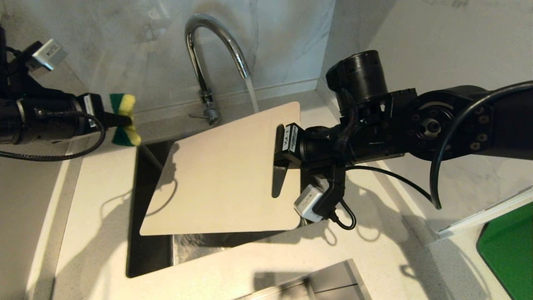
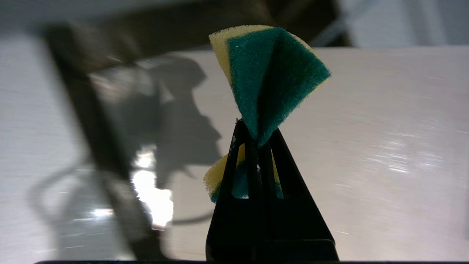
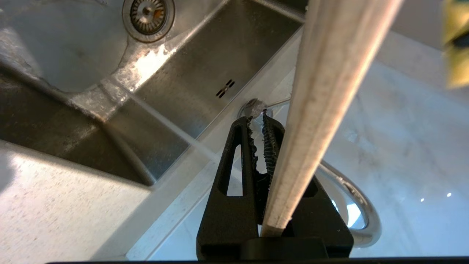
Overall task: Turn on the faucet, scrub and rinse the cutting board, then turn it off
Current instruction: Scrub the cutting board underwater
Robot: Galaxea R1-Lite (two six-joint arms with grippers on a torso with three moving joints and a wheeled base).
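Observation:
The chrome faucet (image 1: 208, 46) arches over the sink, and water (image 1: 252, 93) runs from its spout past the far edge of the cutting board (image 1: 225, 175). This pale beige board hangs tilted above the basin. My right gripper (image 1: 282, 160) is shut on its slot-handle edge; from the right wrist the board's thin edge (image 3: 329, 91) runs past that gripper (image 3: 257, 119). My left gripper (image 1: 120, 121) is to the left of the sink, away from the board, shut on a green and yellow sponge (image 1: 125, 118). In the left wrist view the pinched sponge (image 2: 271, 73) sticks out of the gripper (image 2: 256, 135).
The steel sink (image 3: 227, 47) with its drain (image 3: 148, 13) lies under the board, wet. The faucet's thin lever (image 1: 199, 116) sticks out at its base. A bright green flat object (image 1: 508, 250) lies at the right edge on the white counter (image 1: 95, 200). Marble walls close the corner.

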